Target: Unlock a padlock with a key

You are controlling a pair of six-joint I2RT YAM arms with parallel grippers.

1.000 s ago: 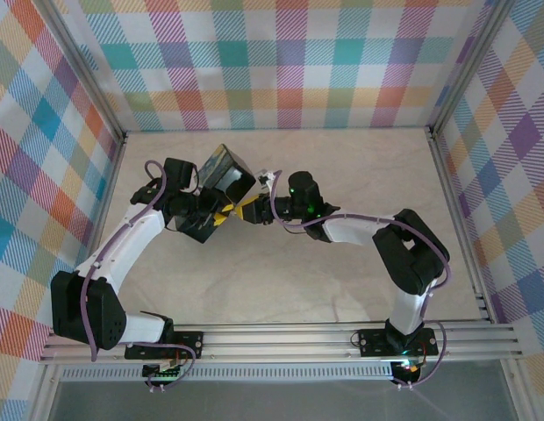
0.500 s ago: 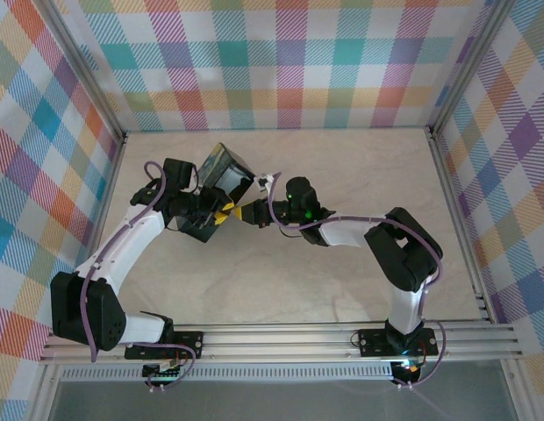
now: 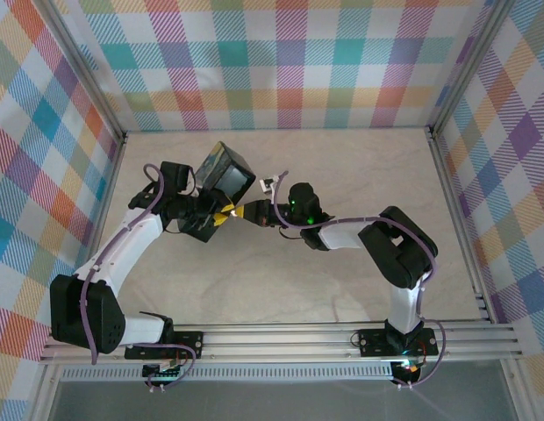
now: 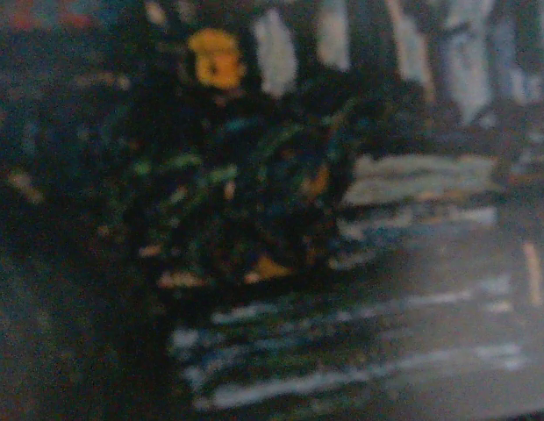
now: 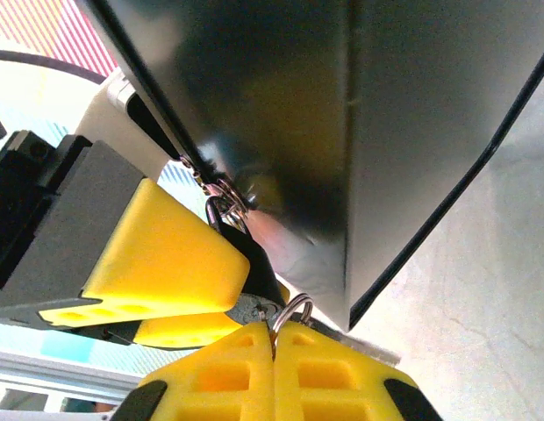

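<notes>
The dark grey padlock point(image 5: 256, 261) hangs by its thin shackle point(image 5: 221, 200) from the clasp of the black box point(image 5: 342, 132). The left gripper's point(image 3: 223, 214) yellow fingers point(image 5: 158, 254) are closed on either side of the padlock's body. A pale silvery key point(image 5: 252, 309) sits at the padlock's lower end, with a wire ring point(image 5: 294, 309) on it. My right gripper point(image 5: 274, 340) is shut on that key and ring. In the top view both grippers meet just in front of the box point(image 3: 226, 172), the right gripper point(image 3: 240, 211) touching the left.
The box's blue-and-yellow painted lid point(image 4: 254, 219) is blurred and very close in the left wrist view. The box is held tilted above the pale tabletop point(image 3: 342, 167). Plaid walls point(image 3: 281, 61) close in the back and both sides. A metal rail point(image 3: 281, 338) runs along the near edge.
The right arm's elbow has drawn leftward, and its gripper has turned and shut. The left gripper and the box have shifted slightly.
</notes>
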